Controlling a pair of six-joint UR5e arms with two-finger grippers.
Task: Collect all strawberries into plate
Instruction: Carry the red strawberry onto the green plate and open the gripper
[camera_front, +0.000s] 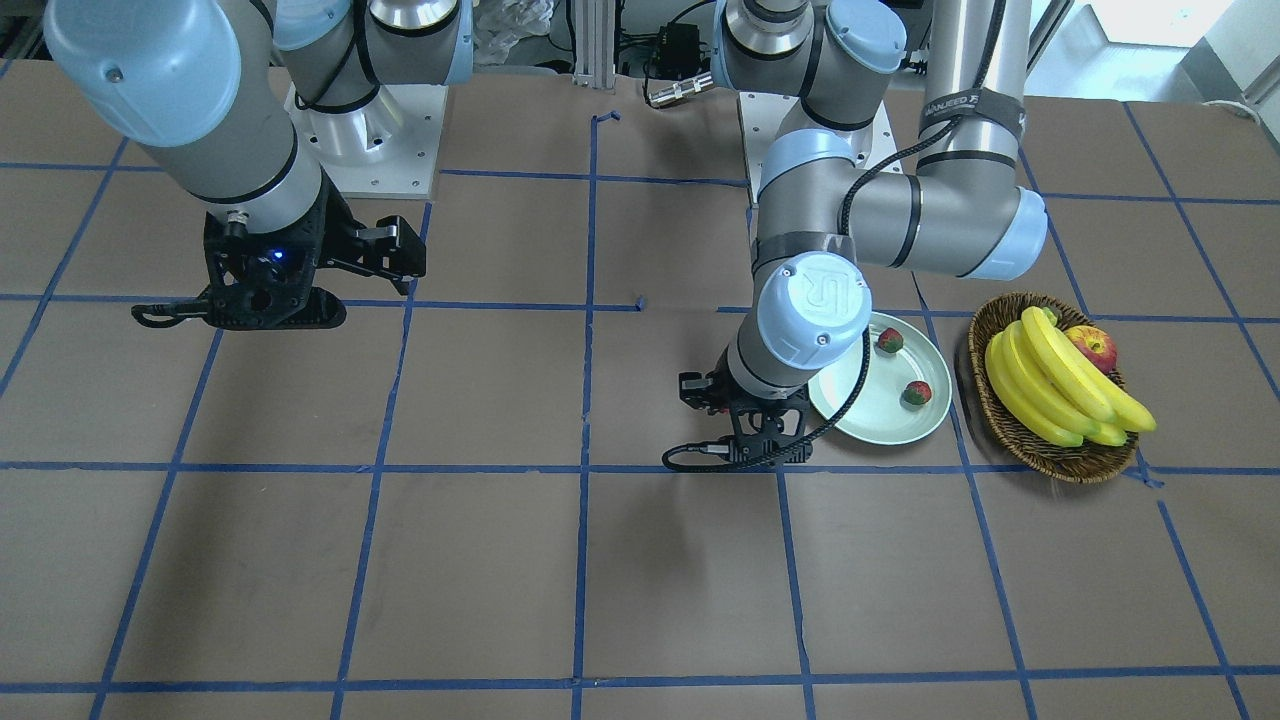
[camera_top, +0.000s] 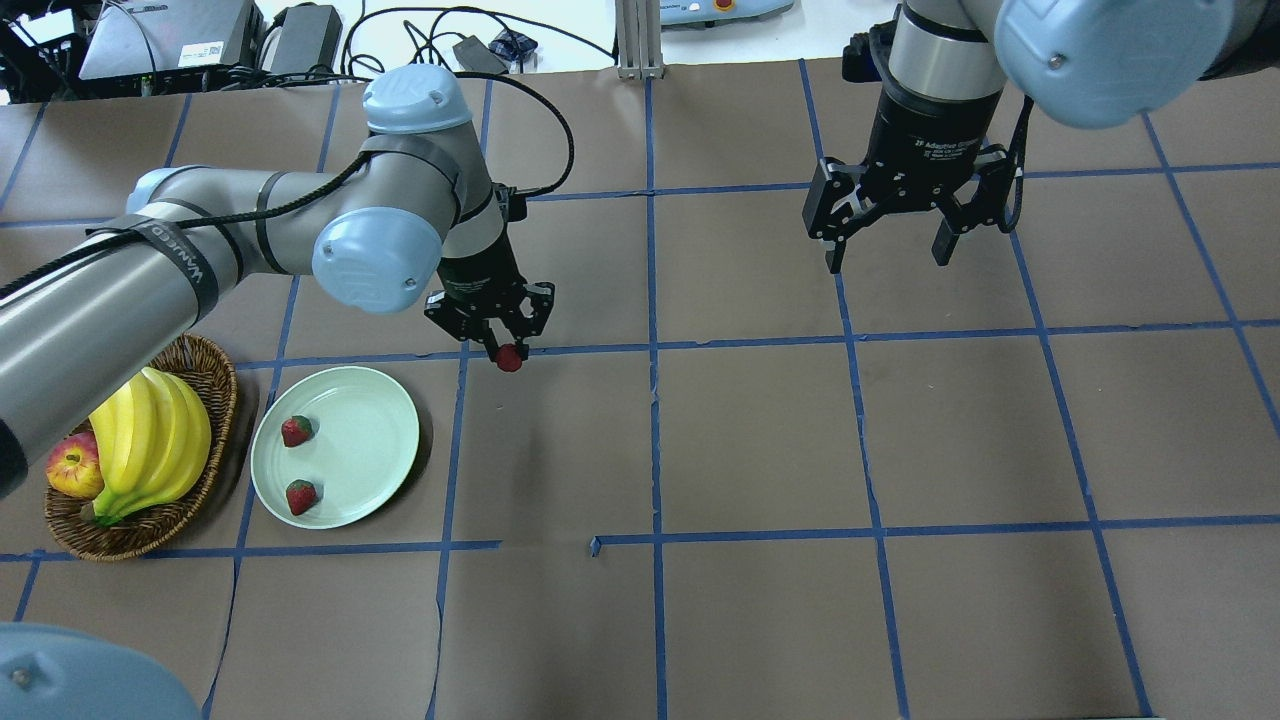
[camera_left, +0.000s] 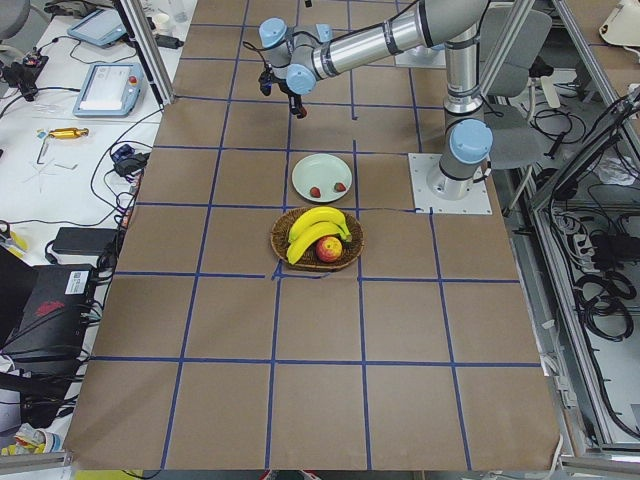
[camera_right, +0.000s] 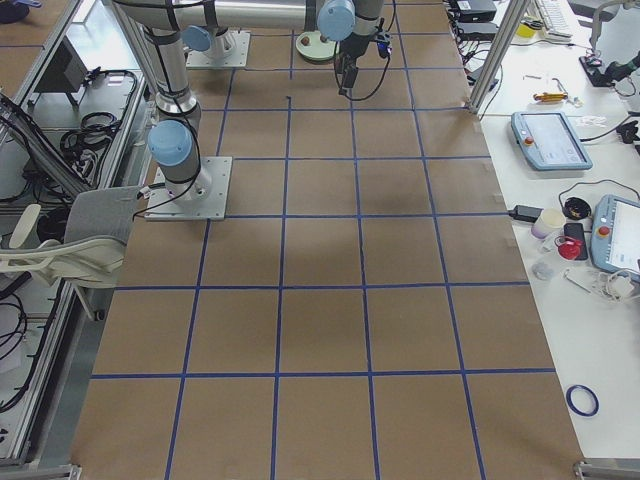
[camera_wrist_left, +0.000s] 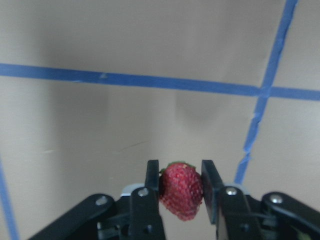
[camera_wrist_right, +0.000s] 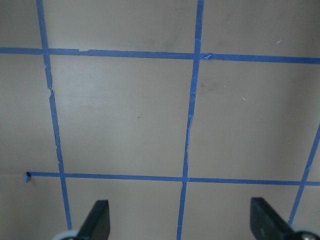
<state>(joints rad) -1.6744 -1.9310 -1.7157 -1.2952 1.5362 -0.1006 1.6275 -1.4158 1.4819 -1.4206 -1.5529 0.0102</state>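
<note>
Left gripper (camera_wrist_left: 181, 176) clamped on one strawberry (camera_wrist_left: 181, 194) above brown table (camera_top: 760, 450), near mint plate (camera_top: 390, 420) that held two strawberries (camera_top: 296, 431), right gripper (camera_top: 887, 261) hung with jaws spread, well away

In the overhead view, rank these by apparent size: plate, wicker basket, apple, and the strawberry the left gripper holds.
1. wicker basket, partly covered by the left arm, only narrowly ahead
2. plate
3. apple
4. held strawberry, clearly smallest

place: robotics lab | cues: blue-taped grid table (camera_top: 760, 440), teach pendants (camera_right: 548, 140), loose cables (camera_left: 597, 285)
</note>
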